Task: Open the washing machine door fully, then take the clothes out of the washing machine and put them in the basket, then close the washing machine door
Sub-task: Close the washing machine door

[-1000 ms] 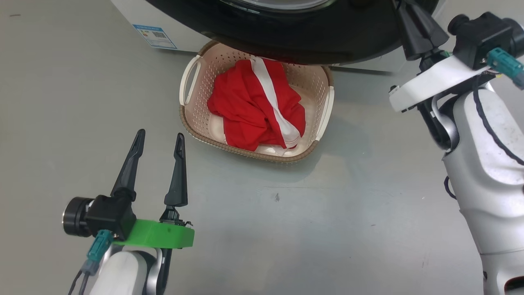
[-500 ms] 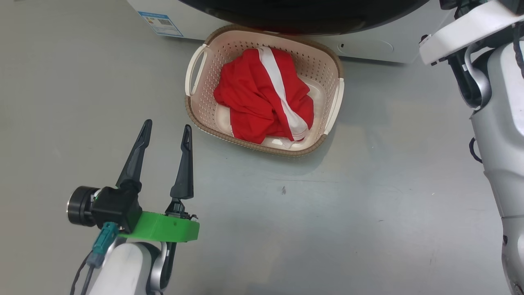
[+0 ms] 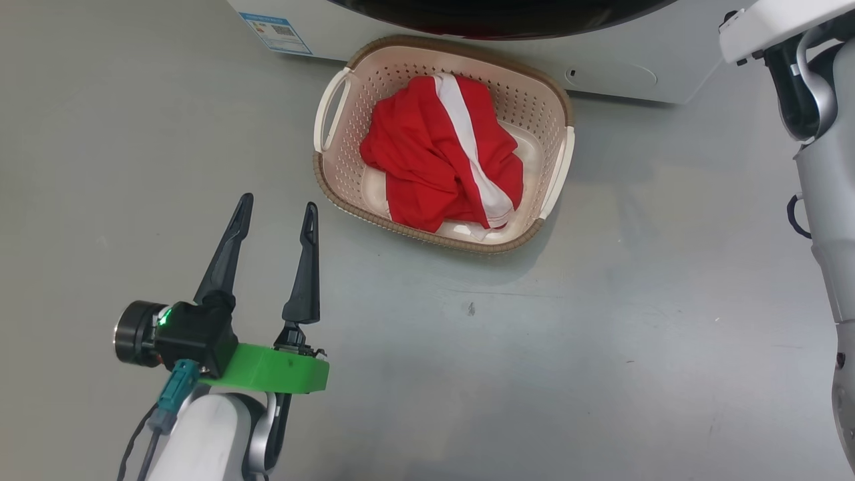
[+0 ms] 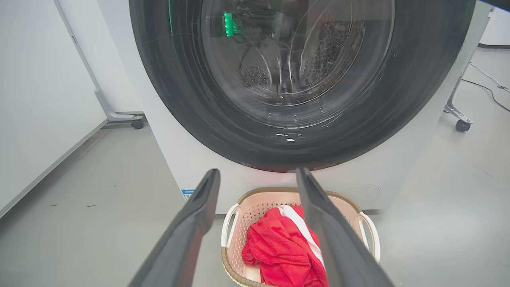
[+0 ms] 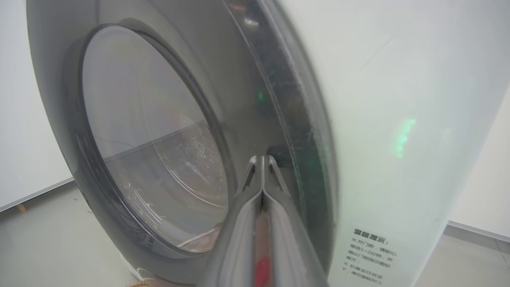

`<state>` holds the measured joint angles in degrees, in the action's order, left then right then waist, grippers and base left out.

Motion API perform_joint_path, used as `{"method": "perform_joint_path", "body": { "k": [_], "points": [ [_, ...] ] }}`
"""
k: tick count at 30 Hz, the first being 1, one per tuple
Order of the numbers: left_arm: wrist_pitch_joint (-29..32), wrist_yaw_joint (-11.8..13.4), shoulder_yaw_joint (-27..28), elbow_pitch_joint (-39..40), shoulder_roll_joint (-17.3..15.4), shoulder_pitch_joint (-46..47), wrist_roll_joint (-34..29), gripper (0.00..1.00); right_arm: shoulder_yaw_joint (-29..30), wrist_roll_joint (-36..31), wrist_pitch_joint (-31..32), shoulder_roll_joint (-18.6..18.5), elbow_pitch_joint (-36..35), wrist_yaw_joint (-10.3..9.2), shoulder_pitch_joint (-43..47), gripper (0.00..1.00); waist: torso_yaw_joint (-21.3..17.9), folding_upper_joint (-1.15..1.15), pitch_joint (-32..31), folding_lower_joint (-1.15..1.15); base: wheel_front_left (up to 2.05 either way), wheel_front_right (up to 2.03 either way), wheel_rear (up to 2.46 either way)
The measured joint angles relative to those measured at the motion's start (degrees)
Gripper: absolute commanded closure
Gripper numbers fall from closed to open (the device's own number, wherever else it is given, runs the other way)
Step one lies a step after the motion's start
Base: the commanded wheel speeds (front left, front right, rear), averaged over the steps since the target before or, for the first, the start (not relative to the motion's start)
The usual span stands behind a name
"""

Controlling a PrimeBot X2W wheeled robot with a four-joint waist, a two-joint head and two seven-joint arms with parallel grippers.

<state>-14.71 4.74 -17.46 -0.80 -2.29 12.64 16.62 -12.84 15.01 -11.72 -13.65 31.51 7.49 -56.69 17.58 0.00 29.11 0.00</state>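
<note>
On the floor [image 3: 601, 334] before one washing machine [image 3: 681, 60] I count one basket [image 3: 352, 143] with one bundle of red clothes [image 3: 434, 160] inside, lying ahead and to the right of my left claw [image 3: 278, 202], well apart. That claw is spread wide, empty. My right claw [image 5: 261, 159] is pressed shut, tips at the rim of the one washing machine door [image 4: 223, 119]; contact unclear. Door's upper part is cut off.

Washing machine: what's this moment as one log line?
clothes: in basket | door: looks shut | left gripper: open, empty | right gripper: shut, at door
</note>
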Motion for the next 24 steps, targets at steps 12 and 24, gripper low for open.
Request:
{"method": "perform_joint_path", "body": {
  "k": [12, 24],
  "points": [
    [0.0, 0.0, -0.41, -0.26, 0.08, 0.2, 0.01, 0.0, -0.48, 0.08, -1.24, 0.19, 3.91, 0.0, -0.89, 1.0, 0.35, 0.0, -0.6, 0.0, 0.0, 0.0, 0.0],
    [0.0, 0.04, 1.04, -0.73, 0.13, 0.31, 0.01, 0.0, -2.46, 2.69, -2.24, 2.46, 5.93, -0.01, 2.07, 1.0, -1.07, 0.0, -2.54, 0.0, 0.0, 0.0, 0.0]
  ]
}}
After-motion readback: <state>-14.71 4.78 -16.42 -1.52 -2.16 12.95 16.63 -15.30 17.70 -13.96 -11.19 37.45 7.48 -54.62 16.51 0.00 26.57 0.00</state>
